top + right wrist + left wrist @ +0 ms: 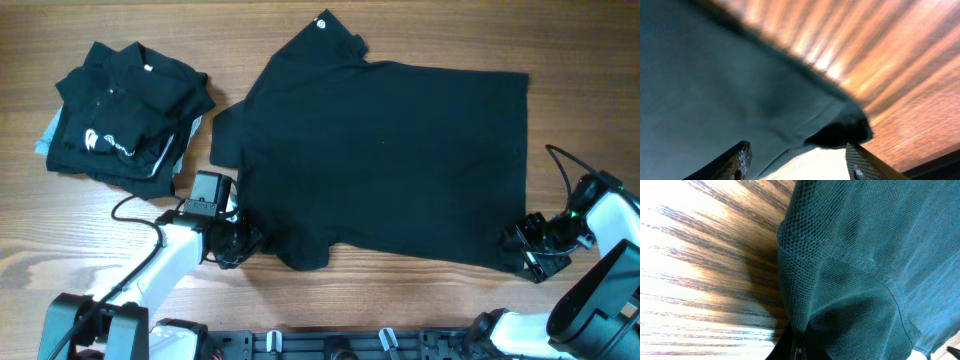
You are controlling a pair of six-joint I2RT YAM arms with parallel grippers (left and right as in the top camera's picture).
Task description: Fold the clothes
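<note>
A black shirt (390, 160) lies spread flat on the wooden table, a small white mark on its sleeve at the far edge. My left gripper (243, 240) is at the shirt's near left edge, by the sleeve. In the left wrist view its jaws (799, 347) are pinched together on a bunch of the fabric (865, 255). My right gripper (522, 250) is at the shirt's near right corner. In the right wrist view its fingers (797, 150) are wide apart, with the shirt's corner (715, 75) lying between and above them.
A stack of folded black shirts (125, 110) with white logo print sits at the far left of the table. A black cable (130, 205) trails by the left arm and another (560, 165) loops by the right arm. Bare wood (420, 310) lies along the near edge.
</note>
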